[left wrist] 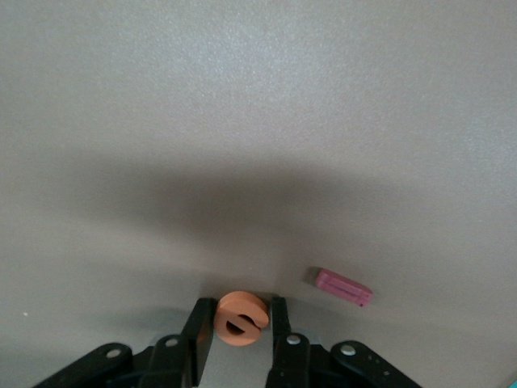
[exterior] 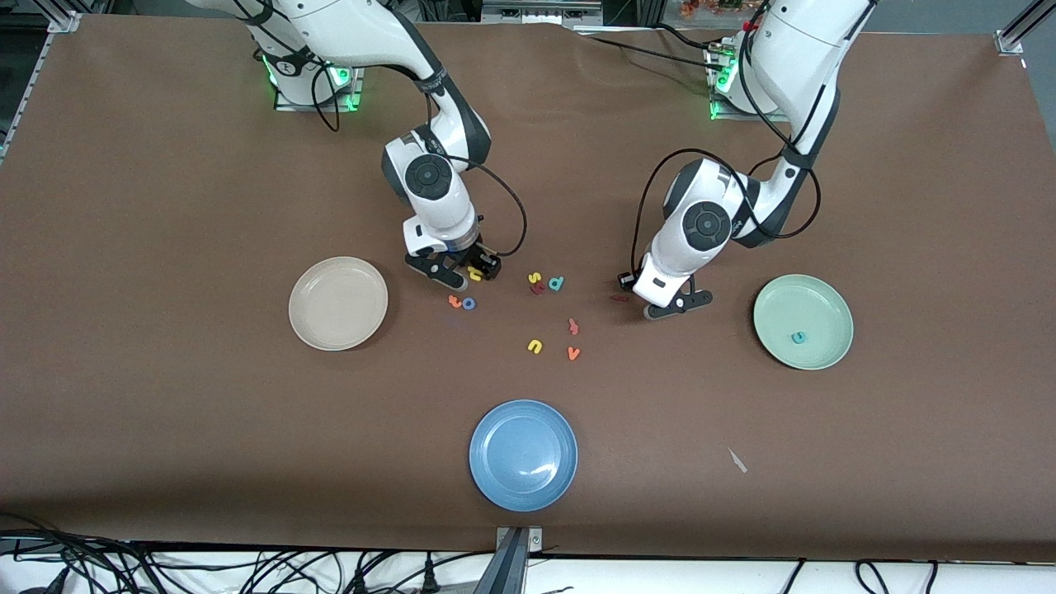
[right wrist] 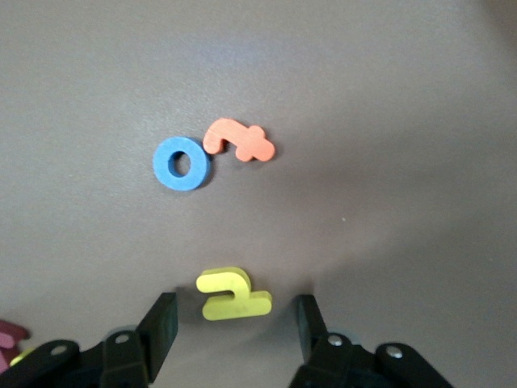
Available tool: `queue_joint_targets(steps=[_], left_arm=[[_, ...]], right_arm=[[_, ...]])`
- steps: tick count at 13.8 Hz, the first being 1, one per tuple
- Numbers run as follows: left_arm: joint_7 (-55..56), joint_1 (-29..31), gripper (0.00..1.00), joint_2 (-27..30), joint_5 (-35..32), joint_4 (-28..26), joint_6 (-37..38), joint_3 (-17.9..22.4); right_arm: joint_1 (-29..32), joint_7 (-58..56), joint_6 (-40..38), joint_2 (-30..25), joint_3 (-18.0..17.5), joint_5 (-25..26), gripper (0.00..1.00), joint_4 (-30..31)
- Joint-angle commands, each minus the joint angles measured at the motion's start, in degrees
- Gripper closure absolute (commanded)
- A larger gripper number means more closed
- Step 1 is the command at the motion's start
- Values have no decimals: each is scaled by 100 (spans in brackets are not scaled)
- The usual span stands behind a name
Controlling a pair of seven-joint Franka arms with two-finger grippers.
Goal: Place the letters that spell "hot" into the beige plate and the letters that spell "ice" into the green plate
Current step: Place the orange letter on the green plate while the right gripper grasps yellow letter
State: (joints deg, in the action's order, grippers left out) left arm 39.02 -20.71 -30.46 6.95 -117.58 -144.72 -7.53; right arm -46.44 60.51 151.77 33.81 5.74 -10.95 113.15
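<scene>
My left gripper (exterior: 660, 297) (left wrist: 240, 315) is down at the table, its fingers pressed on both sides of the orange e (left wrist: 241, 318). The dark red i (left wrist: 343, 287) (exterior: 619, 299) lies just beside it. The teal c (exterior: 798, 337) rests in the green plate (exterior: 775, 305). My right gripper (exterior: 464, 276) (right wrist: 234, 315) is low and open, with the yellow h (right wrist: 233, 295) (exterior: 474, 272) flat on the table between its fingers, untouched. The blue o (right wrist: 181, 164) (exterior: 469, 304) and orange t (right wrist: 238, 140) (exterior: 454, 300) lie together nearer the front camera. The beige plate (exterior: 338, 303) holds nothing.
Between the arms lie a yellow s (exterior: 535, 278), a teal d (exterior: 557, 284), a reddish f (exterior: 572, 327), a yellow u (exterior: 535, 346) and an orange v (exterior: 573, 354). A blue plate (exterior: 523, 454) sits nearest the front camera.
</scene>
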Motion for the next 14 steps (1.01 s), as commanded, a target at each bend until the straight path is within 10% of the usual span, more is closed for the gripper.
queue_joint_targets(steps=[1,14], left_arm=[[-26,-91,88,-83,8,43,-126,32],[-2799,1585,94,480,-686,957,2334,103]], right_arm=[[56,-171,55,170,-38,-109,31,-170],[82,-285,55,223,-38,-109,63,-179]])
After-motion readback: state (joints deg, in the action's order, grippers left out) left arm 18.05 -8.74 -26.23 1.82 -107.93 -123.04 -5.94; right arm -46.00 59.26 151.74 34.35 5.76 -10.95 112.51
